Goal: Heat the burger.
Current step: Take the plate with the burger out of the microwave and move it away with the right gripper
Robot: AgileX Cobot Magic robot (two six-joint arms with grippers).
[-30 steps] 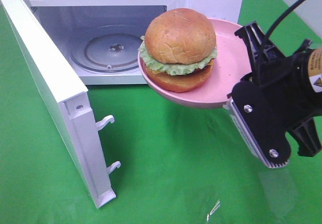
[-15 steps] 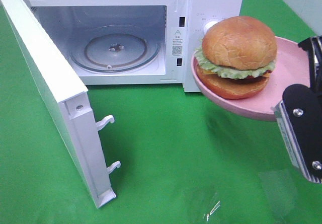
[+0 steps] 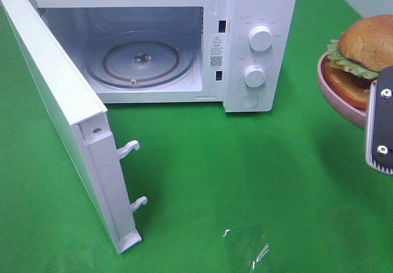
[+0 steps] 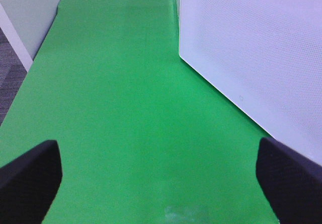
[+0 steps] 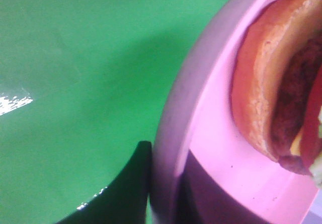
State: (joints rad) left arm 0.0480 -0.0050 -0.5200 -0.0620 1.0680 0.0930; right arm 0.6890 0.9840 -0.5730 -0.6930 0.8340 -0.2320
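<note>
The round burger (image 3: 368, 43) with its glossy golden-brown domed bun sits at the far right edge of the frame, partly cut off, ruffled green lettuce and a reddish filling showing above the orange-brown bottom bun. It rests on a round pink plate (image 3: 334, 95) held in the air above the green-covered desk (image 3: 245, 181). The right gripper (image 5: 166, 194) is clamped on the plate's rim. The left gripper (image 4: 161, 176) has its dark fingers (image 4: 27, 176) spread wide apart over bare green cloth. The white microwave (image 3: 258, 15) stands at upper left, its door (image 3: 61, 113) swung open, the glass turntable (image 3: 140, 61) visible inside.
</note>
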